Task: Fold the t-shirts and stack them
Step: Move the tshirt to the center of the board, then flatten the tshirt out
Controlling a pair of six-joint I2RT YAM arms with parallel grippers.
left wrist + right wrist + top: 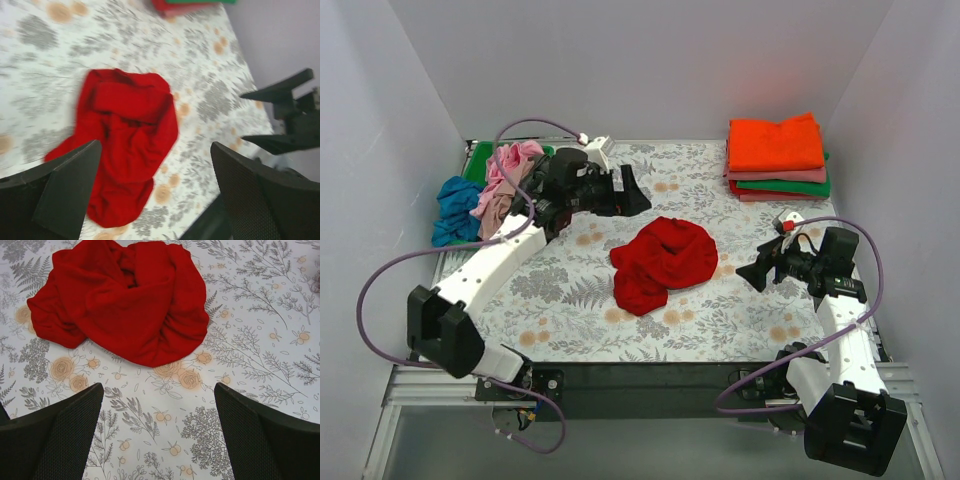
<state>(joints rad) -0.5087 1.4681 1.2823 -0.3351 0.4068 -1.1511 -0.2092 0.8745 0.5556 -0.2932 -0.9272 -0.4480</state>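
The crumpled t-shirt point(663, 262) is rendered in plain bright red. The tablecloth point(570, 300) is printed with grey foliage and orange roses on a white ground. The folded stack point(776, 148) is topped in orange (pink, green and red layers beneath). A pink shirt point(505, 180) and a blue shirt point(455, 208) are unpatterned.

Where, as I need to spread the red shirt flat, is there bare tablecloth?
Bare: the tablecloth on the near side of the red shirt, and the far middle beside the folded stack. Crowded: the far-left corner, with the loose shirt pile.
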